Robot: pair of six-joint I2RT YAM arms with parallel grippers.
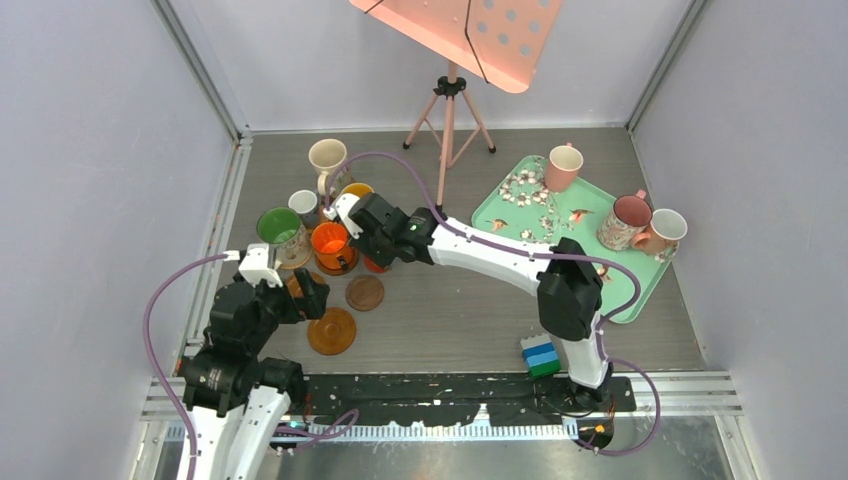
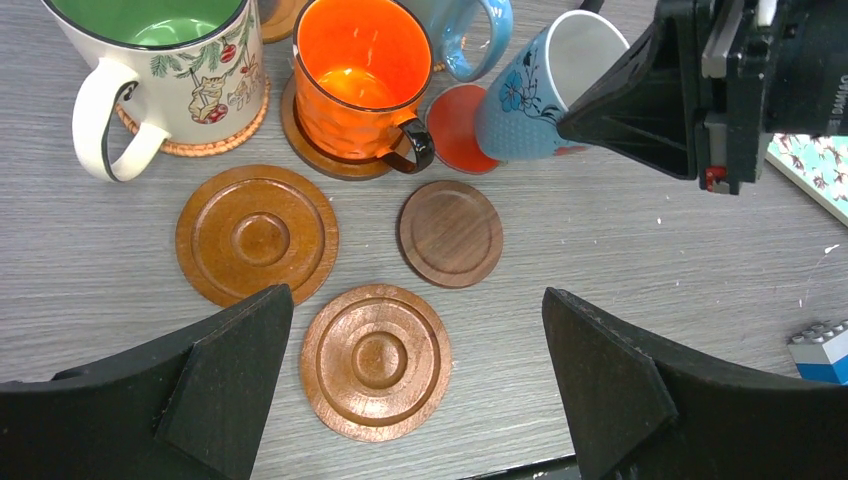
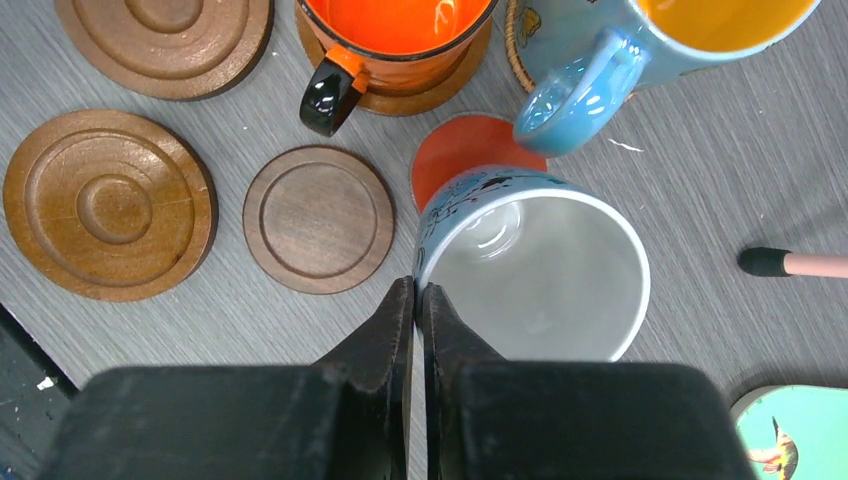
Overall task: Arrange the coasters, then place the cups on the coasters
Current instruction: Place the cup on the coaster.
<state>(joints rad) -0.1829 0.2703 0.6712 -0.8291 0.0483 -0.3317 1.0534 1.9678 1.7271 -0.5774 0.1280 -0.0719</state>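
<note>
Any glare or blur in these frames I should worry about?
Top external: even, soft light, no blur. Left wrist: sharp, small highlight on the handle of the orange mug. Right wrist: sharp, glare spots inside the white-lined blue mug.

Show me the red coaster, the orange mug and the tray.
Red coaster [image 3: 468, 155]: right wrist view, its bare top.
Orange mug [image 2: 355, 50]: left wrist view, its orange inside.
Tray [image 1: 592, 200]: top view, bare mint floor.

blue floral mug [image 2: 525, 90], red coaster [image 2: 450, 125], orange mug [image 2: 360, 75], brown grooved coasters [image 2: 257, 233]
</note>
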